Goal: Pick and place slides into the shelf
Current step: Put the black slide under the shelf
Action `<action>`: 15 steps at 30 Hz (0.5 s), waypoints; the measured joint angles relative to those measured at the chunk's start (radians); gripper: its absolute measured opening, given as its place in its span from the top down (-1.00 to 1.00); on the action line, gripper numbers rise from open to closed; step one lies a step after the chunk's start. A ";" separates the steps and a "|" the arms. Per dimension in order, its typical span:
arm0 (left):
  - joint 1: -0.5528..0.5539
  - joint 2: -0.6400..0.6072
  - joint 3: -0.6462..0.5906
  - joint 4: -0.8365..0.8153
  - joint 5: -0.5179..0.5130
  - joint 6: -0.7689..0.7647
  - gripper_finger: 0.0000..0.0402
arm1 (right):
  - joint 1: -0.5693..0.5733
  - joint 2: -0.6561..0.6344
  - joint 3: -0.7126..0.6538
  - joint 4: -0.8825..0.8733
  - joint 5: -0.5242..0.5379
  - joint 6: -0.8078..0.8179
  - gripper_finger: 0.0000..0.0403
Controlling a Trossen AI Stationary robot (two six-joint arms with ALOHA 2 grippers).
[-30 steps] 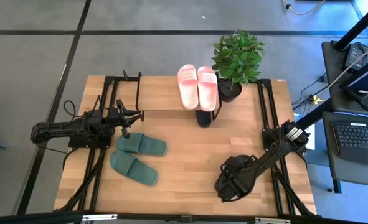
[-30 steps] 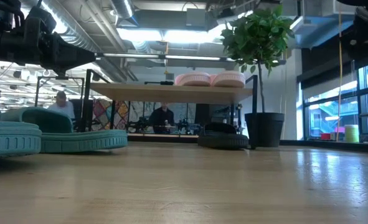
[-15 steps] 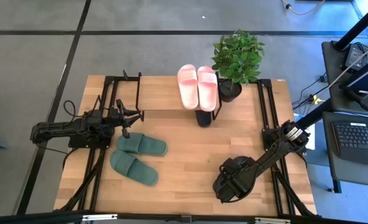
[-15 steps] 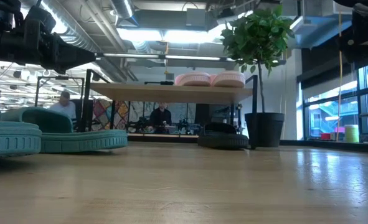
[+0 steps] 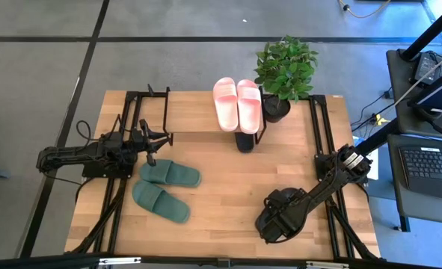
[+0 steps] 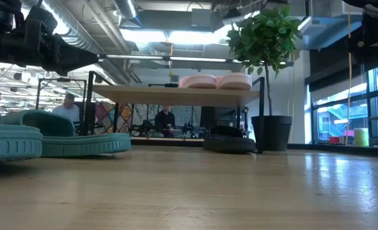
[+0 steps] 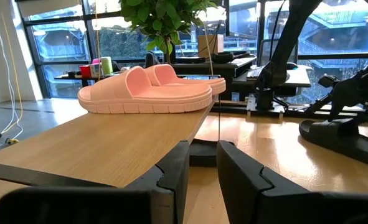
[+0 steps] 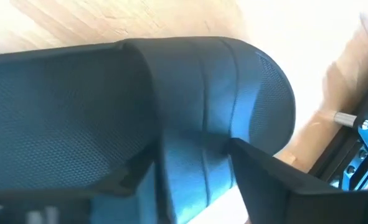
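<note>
My right gripper [image 5: 274,218] stands over a black slide [image 8: 109,93] at the table's near right, closing on it; from above it hides most of the slide. A second black slide [image 5: 244,140] lies on the table, half under the shelf [image 5: 191,112]. The pink pair [image 5: 236,104] lies sole down on the shelf's top board. The green pair [image 5: 170,173] lies on the table at the near left. My left gripper [image 5: 161,140] waits at the table's left, level, a narrow gap between its fingers [image 7: 171,174] and nothing in it. My right gripper has the black slide's raised, ribbed band [image 8: 196,146] between its two fingers [image 8: 261,171]; it looks like the strap. The fingers come from above, pointing steeply down. Whether one finger is under the band does not show. The slide [image 7: 339,134] lies on the table.
A potted plant [image 5: 284,69] stands at the shelf's right end. The shelf's black frame legs [image 6: 260,115] stand on the table. Black rails [image 5: 319,127] run along the table's left and right sides. Bare wood [image 5: 235,187] lies between the green pair and my right gripper.
</note>
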 joint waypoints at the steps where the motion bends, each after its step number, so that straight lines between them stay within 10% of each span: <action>1: 0.000 0.000 0.000 0.000 0.000 0.000 0.62 | 0.000 0.000 0.000 -0.003 0.000 0.000 0.17; 9: 0.000 0.000 0.000 0.000 0.000 0.001 0.62 | -0.002 0.000 0.000 -0.041 0.006 -0.004 0.89; 15: 0.000 0.000 0.000 0.000 0.000 0.001 0.62 | -0.022 0.000 0.000 -0.070 0.183 -0.094 0.92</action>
